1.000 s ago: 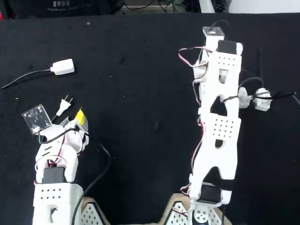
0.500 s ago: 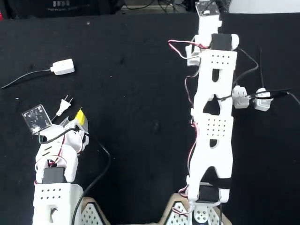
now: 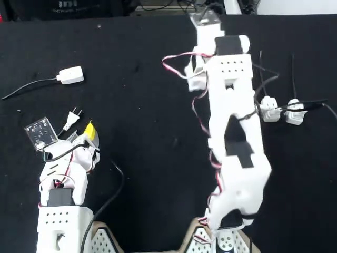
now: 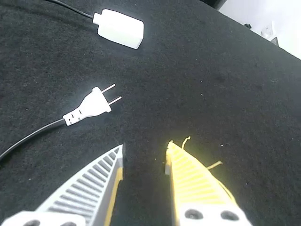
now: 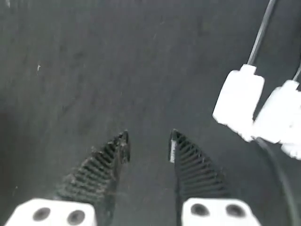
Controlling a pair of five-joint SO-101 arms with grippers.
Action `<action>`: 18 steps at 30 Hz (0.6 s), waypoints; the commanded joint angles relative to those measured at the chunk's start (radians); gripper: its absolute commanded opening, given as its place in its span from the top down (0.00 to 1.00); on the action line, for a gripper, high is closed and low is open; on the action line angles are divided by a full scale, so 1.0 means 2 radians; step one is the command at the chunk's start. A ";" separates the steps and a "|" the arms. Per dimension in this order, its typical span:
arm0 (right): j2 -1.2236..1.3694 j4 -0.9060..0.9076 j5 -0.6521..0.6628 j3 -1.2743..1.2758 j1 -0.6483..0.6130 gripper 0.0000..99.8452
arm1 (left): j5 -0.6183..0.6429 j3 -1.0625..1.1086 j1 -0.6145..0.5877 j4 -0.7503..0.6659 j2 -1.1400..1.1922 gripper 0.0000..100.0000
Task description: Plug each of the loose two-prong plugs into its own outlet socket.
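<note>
A loose white two-prong plug lies on the black table, prongs toward the far side, just beyond my left gripper. In the left wrist view the plug is ahead of and to one side of my left gripper, which is open and empty. A white outlet socket on a thin cable lies farther back. At the right, two white sockets, each with a plug in it, sit close together beside the stretched-out right arm. My right gripper is open and empty, with the pair ahead and off to one side.
The black table has free room between the two arms. A black cable curls near the left arm's base. Thin black cords run off the right edge. Boxes and wires line the far edge.
The right arm has swung to the left, its far end moving from about the right middle toward the centre of the table's back edge. The left arm and the plugs have kept still.
</note>
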 commanded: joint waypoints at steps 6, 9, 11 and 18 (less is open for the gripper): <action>-0.189 -0.191 -0.002 0.322 -0.083 0.88 | -0.036 -0.029 0.005 -0.008 -0.007 0.85; -0.222 -0.291 -0.001 0.437 -0.092 0.88 | -0.037 -0.030 0.005 -0.006 -0.007 0.85; -0.244 -0.357 -0.005 0.502 -0.096 0.88 | -0.037 -0.032 0.005 -0.008 -0.007 0.85; -0.325 -0.586 0.000 0.716 -0.112 0.89 | -0.038 -0.042 0.003 -0.004 -0.002 0.85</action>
